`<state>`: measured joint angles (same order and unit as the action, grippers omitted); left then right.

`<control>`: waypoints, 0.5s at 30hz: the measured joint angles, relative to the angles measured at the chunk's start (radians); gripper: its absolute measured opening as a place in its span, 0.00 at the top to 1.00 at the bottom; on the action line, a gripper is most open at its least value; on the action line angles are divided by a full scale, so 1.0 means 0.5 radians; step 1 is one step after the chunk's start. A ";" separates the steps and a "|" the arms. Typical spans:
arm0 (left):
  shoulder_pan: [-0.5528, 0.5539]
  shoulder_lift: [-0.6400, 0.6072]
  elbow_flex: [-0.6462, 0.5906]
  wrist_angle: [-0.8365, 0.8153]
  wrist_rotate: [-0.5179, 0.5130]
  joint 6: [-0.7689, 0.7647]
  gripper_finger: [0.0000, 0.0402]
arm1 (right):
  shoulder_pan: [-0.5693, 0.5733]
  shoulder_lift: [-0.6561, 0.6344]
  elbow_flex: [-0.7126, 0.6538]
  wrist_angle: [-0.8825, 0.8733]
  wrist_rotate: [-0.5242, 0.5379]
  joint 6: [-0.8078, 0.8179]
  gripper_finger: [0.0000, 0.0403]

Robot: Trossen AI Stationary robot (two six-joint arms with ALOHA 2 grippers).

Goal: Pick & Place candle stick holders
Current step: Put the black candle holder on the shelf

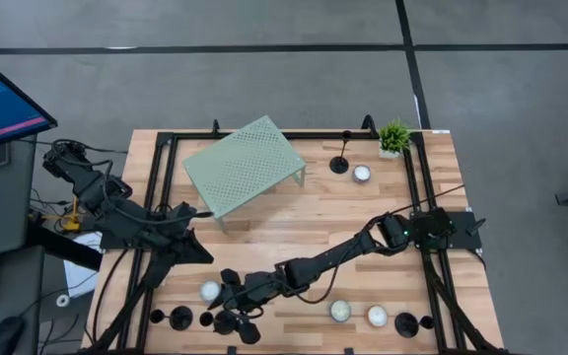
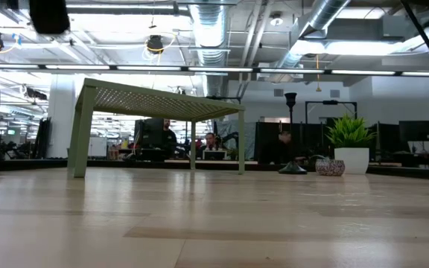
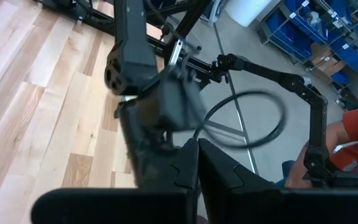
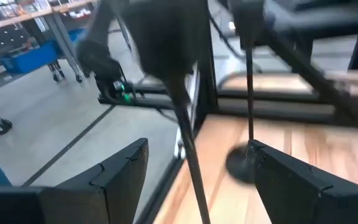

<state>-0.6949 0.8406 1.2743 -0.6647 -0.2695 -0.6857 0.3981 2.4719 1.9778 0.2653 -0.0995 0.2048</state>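
the right gripper (image 1: 233, 308) reaches to the table's (image 1: 363, 217) near-left corner, fingers open around a candle stick holder's (image 4: 249, 93) stem, nothing gripped yet. one holder (image 1: 340, 158) stands near the far-right corner; several wait along the near edge. the left gripper (image 1: 200, 212) rests closed and empty.

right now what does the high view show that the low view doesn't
Only the high view: both arms, the right end effector open among black holders at the near edge, the left end effector shut beside the stand, and tealights along that edge.

Only the low view: the office beyond the table, with people at desks.

Both: the green stand, the far holder, the tealight next to it, and the plant.
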 joint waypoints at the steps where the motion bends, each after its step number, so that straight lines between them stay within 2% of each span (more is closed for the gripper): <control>1: -0.001 0.000 0.000 0.002 0.000 0.000 0.98 | 0.000 0.023 0.002 0.026 0.010 0.005 0.34; 9: -0.001 0.000 -0.002 0.029 0.001 -0.001 0.98 | 0.000 0.023 0.003 0.012 0.038 0.009 0.37; 12: -0.001 0.000 -0.002 0.035 0.001 -0.001 0.98 | 0.000 0.023 0.003 0.017 0.036 0.007 0.46; 15: -0.001 0.000 -0.002 0.037 0.001 -0.001 0.98 | 0.001 0.023 0.003 0.012 -0.013 -0.037 0.60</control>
<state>-0.6952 0.8406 1.2736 -0.6460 -0.2691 -0.6861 0.3984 2.4836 1.9793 0.2714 -0.1058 0.1865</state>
